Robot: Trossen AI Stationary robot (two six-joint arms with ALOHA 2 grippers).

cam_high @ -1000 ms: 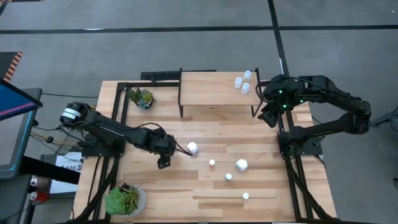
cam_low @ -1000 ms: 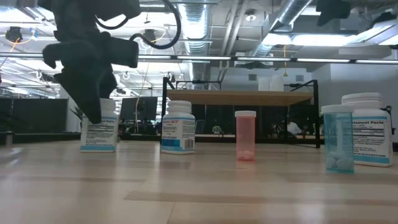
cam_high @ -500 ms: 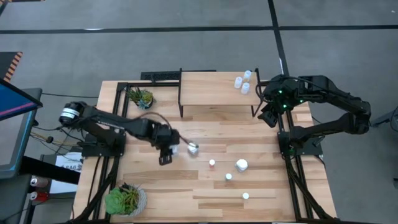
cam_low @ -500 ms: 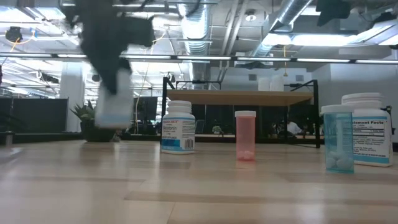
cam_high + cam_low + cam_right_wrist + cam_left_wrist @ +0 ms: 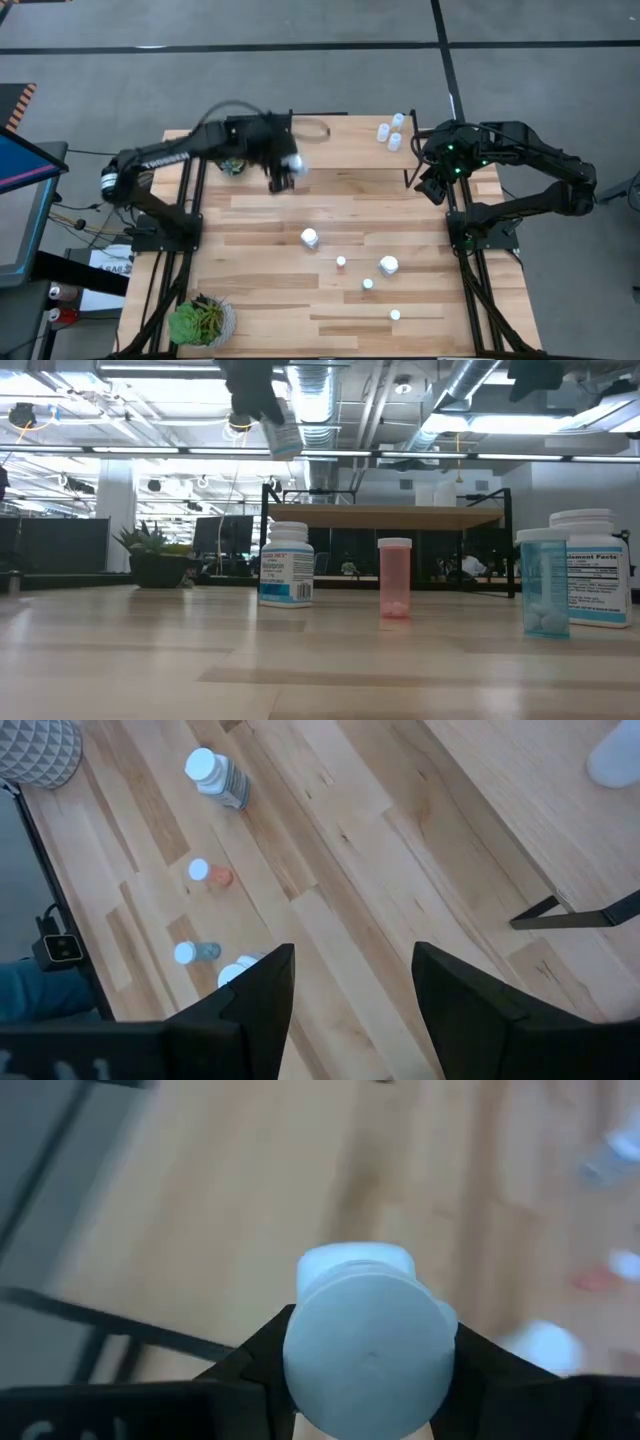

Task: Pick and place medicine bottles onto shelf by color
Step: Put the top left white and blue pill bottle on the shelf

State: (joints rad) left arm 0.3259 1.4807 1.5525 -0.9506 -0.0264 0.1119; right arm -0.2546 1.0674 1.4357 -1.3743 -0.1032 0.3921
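My left gripper (image 5: 282, 176) is raised over the shelf's left front corner and is shut on a white medicine bottle (image 5: 291, 163). In the low view this bottle (image 5: 283, 436) hangs high above the table. The light-wood shelf (image 5: 340, 140) on black legs stands at the far edge and bears three small bottles (image 5: 390, 132) at its right end. Standing on their bases on the table are a white bottle (image 5: 310, 238), a small reddish one (image 5: 341, 261), another white one (image 5: 388, 265) and two small ones (image 5: 367, 284). My right gripper (image 5: 432, 186) waits open by the shelf's right end. My left gripper pinches the white bottle at its capped end (image 5: 300, 1370), one finger (image 5: 255, 1365) on each side of the white cap. The fingers slant down from above. The bottle is lifted clear and hangs tilted below them, its labelled body (image 5: 285, 440) lowest.
One potted plant (image 5: 226, 157) stands at the far left beside the shelf and another (image 5: 200, 322) at the near left corner. The right wrist view shows bare tabletop (image 5: 330, 870) between the bottles and the shelf's leg (image 5: 575, 910).
My left gripper has lifted a white bottle off the table's left middle and carried it up and toward the far edge, to the shelf's left front corner. The bottle went from standing on the table to hanging tilted, high above it. The other bottles have kept their places.
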